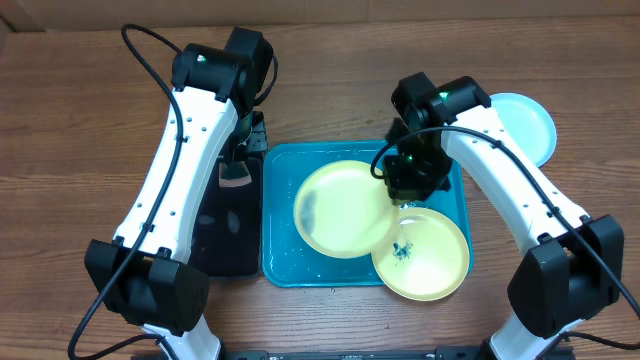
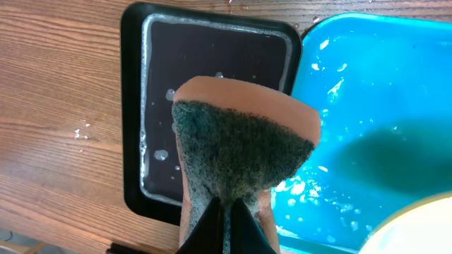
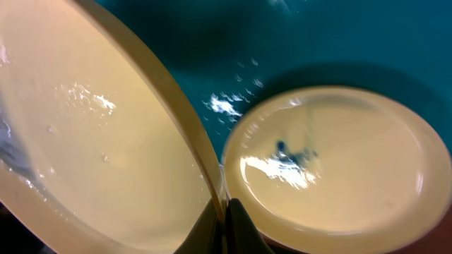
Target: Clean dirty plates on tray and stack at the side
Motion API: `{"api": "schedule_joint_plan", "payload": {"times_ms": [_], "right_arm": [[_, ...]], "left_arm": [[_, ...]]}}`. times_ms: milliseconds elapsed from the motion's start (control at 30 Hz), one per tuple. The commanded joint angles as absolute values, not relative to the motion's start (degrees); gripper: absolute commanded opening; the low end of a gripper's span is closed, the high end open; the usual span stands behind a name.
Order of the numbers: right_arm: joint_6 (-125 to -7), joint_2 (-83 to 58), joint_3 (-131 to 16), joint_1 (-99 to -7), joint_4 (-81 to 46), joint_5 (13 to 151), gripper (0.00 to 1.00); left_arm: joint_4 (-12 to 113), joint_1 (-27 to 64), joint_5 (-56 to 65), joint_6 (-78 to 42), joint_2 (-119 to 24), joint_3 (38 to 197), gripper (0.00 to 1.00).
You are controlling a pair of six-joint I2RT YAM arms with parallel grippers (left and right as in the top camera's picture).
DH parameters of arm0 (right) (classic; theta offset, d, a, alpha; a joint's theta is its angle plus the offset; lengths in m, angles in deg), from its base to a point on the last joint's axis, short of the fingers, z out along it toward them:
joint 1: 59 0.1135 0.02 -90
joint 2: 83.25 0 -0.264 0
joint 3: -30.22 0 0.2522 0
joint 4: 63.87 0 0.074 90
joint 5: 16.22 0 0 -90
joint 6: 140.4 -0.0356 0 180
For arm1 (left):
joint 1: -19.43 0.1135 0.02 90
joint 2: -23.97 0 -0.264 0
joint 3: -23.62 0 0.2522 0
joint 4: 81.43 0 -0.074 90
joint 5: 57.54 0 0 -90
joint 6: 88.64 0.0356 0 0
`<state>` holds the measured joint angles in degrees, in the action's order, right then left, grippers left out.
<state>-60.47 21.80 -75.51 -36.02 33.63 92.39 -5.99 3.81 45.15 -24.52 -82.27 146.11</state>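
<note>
Well, one round yellow-green plastic plate (image 1: pixel 340 215) is held tilted above the large turquoise plastic tray (image 1: pixel 280 200), its rim pinched tight by the right gripper (image 3: pixel 224 209). A second yellow-green plate (image 1: pixel 425 260), smudged dark, lies flat at the tray's near right corner. The pale blue plate (image 1: pixel 528 125) rests on the wooden table (image 1: pixel 80 120). The left gripper (image 2: pixel 226 213) clamps an orange sponge (image 2: pixel 244 141) over the small black tray (image 2: pixel 212 49).

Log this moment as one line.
left hand: shut on sponge | right hand: shut on yellow-green plate rim | blue plate: on table
</note>
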Motion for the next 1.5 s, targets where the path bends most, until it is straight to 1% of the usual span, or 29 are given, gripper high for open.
{"api": "schedule_joint_plan", "payload": {"times_ms": [0,67,167,300,400,567,633,733,767,867,1100,1267,1467], "right_arm": [[-61.41,20.30,-77.15,-35.80,28.74,99.93,0.04],[-64.05,20.30,-77.15,-35.80,23.29,98.29,0.04],[-68.69,20.30,-77.15,-35.80,18.27,88.37,0.04],[-69.74,20.23,-77.17,-35.80,17.33,75.49,0.04],[-69.63,19.47,-77.17,-35.80,18.13,69.05,0.04],[-67.68,15.40,-77.28,-35.54,18.09,64.30,0.05],[-65.19,12.82,-77.30,-34.69,18.31,63.06,0.04],[-64.95,10.02,-77.32,-32.46,20.06,56.19,0.04],[-64.93,9.15,-77.32,-30.90,21.22,51.98,0.04],[-63.81,8.84,-77.32,-27.30,23.51,44.81,0.04],[-60.12,9.24,-77.32,-21.44,24.19,37.81,0.04],[-55.77,9.24,-77.32,-19.34,24.17,32.46,0.04],[-49.69,9.24,-77.32,-19.08,23.71,24.79,0.04]], "left_arm": [[-5.60,5.02,46.00,-23.30,-82.62,146.19,0.04],[-5.10,5.87,45.96,-23.34,-82.62,146.17,0.05],[-4.92,7.20,45.98,-23.45,-82.62,146.08,0.04],[-4.88,8.62,46.18,-23.45,-82.62,144.66,0.04],[-4.37,9.32,46.37,-23.45,-82.62,143.16,0.05],[-2.67,9.56,46.35,-23.45,-82.62,140.77,0.04],[-2.67,9.56,46.33,-23.45,-82.62,140.71,0.04],[-2.32,9.56,46.33,-23.41,-82.62,140.71,0.04],[-2.10,9.56,46.29,-23.41,-82.62,140.71,0.04],[-1.93,9.56,46.02,-23.19,-82.62,140.71,0.04],[-1.82,9.56,45.91,-23.02,-82.62,140.71,0.04],[-1.69,9.56,45.81,-23.04,-82.62,140.71,0.04],[-1.12,9.56,44.82,-22.97,-82.62,140.71,0.05]]}}
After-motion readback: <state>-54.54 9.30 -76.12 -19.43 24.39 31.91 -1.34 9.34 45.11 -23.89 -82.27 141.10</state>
